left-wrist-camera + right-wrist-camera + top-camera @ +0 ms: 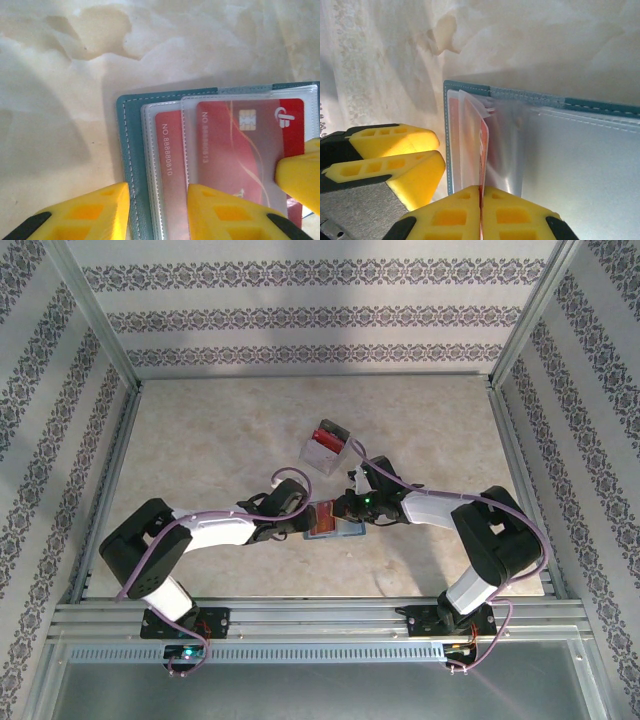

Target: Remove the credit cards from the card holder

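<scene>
The teal card holder lies open on the table between the two arms. Its clear sleeves hold two red credit cards. My right gripper is shut on the edge of one red card, seen edge-on and still partly in its sleeve. One of its yellow fingers sits at that card's right edge. My left gripper stands over the holder's stitched edge, jaws partly apart. One tip is by the edge, the other is on a sleeve, and nothing is clamped between them.
A clear plastic box with red and dark contents stands just beyond the grippers. Metal rails and patterned walls enclose the beige table.
</scene>
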Motion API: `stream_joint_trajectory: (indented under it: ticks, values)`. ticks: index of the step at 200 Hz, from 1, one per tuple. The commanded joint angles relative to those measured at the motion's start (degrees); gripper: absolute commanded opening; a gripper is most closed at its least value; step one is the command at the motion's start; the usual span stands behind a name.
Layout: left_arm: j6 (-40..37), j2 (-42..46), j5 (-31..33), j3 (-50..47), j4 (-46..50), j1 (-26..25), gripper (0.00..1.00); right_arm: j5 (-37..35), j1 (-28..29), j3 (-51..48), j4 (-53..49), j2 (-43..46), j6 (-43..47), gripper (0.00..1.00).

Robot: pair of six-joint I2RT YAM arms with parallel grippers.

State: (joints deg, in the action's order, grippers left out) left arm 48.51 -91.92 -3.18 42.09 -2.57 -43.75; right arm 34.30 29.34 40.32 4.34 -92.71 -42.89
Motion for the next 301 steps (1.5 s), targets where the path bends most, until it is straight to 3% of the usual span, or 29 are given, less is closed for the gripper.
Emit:
stream_joint_trajectory:
  ticks: [1,98,137,233,301]
  values:
    - [-2.25,1.70,0.81,2.38,2.57,0.90,0.35,-1.72,-0.54,-0.15,-1.87,1.21,1.74,0.08]
    - [-3.75,-6.53,-6.15,6.25,-2.79,0.86,0.20,-0.23,-0.53,-0.50,0.23,1.46,0.62,0.16]
    - [-2.95,-8.01,-6.13,6.36,-2.03,0.86,0.15,0.32,-0.78,-0.92,0.75,2.77,0.18,0.16]
    - [-2.19,-7.13,-4.82,4.52,-1.30,0.86,0.15,-0.19,-2.71,-2.79,0.15,4.53,0.64,0.10]
    - [-3.87,-6.14,-3.14,4.42,0.67,1.48,0.15,-2.96,-3.57,-2.33,-5.59,6.94,3.64,0.04]
